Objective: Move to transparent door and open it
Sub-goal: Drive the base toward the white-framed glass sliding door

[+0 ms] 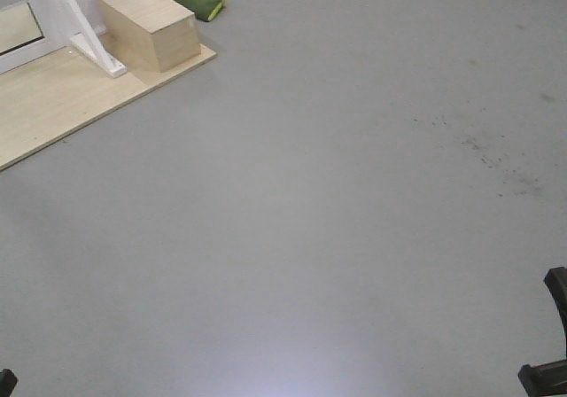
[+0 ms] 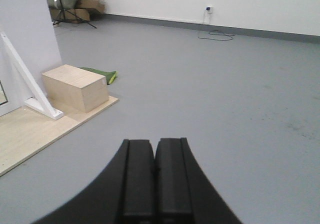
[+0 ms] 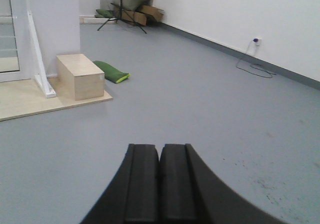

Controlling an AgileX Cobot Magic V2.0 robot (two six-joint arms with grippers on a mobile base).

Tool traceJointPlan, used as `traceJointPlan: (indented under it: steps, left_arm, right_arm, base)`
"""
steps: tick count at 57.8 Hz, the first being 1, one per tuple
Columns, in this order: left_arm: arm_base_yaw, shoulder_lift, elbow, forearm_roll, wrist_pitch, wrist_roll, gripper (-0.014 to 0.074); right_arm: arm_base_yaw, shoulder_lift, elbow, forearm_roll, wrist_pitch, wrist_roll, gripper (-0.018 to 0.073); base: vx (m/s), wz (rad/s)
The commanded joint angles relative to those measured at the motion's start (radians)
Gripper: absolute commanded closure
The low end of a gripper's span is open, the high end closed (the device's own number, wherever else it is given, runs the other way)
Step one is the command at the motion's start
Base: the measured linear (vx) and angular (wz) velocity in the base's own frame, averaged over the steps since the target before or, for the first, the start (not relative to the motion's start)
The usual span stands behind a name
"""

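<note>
Glass door (image 3: 6,46) far left of right end effector (image 3: 160,150)

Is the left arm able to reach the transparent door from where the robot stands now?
Probably not. The left gripper, shut, faces open grey floor; the transparent door stands far off, past the wooden platform. The robot likely must drive closer first.

1. A grey floor (image 1: 310,237) fills the scene, smooth, with dark scuff marks (image 1: 496,162) toward the right.
2. A pale wooden board (image 1: 53,105) lies flat on it at the left.
3. On the board stand a wooden box (image 1: 146,25) and the foot of a white brace (image 1: 93,51), just beside each other.
4. A green bag (image 1: 190,0) lies on the floor just beyond the box.
5. Far off by the wall: a loose cable (image 2: 216,35), cardboard boxes (image 2: 82,9) and a tripod (image 2: 67,11).
</note>
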Motion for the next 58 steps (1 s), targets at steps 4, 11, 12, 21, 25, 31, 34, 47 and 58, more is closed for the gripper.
traceJointPlan:
  steps: [4,11,12,21,25,31,34,47,58]
  left_arm:
    - [-0.001,-0.012,0.023,-0.002,-0.078,-0.001,0.0594]
    - [-0.001,-0.012,0.023,-0.002,-0.077,-0.001,0.0594]
    - [-0.001,-0.012,0.023,-0.002,-0.077,-0.001,0.0594]
    - [-0.001,-0.012,0.023,-0.002,-0.077,-0.001,0.0594]
    - [-0.001,-0.012,0.023,-0.002,-0.077,-0.001,0.0594]
    - [-0.001,-0.012,0.023,-0.002,-0.077,-0.001,0.0594]
    - [-0.001,-0.012,0.023,-0.002,-0.077,-0.001,0.0594]
    - [-0.001,-0.012,0.023,-0.002,-0.077,-0.001,0.0594]
    - [-0.001,-0.012,0.023,-0.002,-0.077,-0.001,0.0594]
  right_arm:
    - [-0.006,-0.014,0.015,-0.005,-0.080,-0.002,0.0559]
    - [-0.006,-0.014,0.015,-0.005,-0.080,-0.002,0.0559]
    - [-0.006,-0.014,0.015,-0.005,-0.080,-0.002,0.0559]
    - [-0.006,-0.014,0.015,-0.005,-0.080,-0.002,0.0559]
    - [-0.006,-0.014,0.015,-0.005,-0.080,-0.002,0.0559]
    - [-0.006,-0.014,0.015,-0.005,-0.080,-0.002,0.0559]
    - [-0.006,-0.014,0.015,-0.005,-0.080,-0.002,0.0559]
    - [-0.006,-0.014,0.015,-0.005,-0.080,-0.002,0.0559]
    - [-0.006,-0.014,0.015,-0.005,-0.080,-0.002,0.0559]
  base:
    - [0.45,0.43]
    - [0.47,0.33]
    - [0.48,0.28]
    - [0.49,0.23]
    - [0.50,0.19]
    - [0.51,0.19]
    - [0.52,0.21]
    - [0.53,0.29]
    - [0.55,0.47]
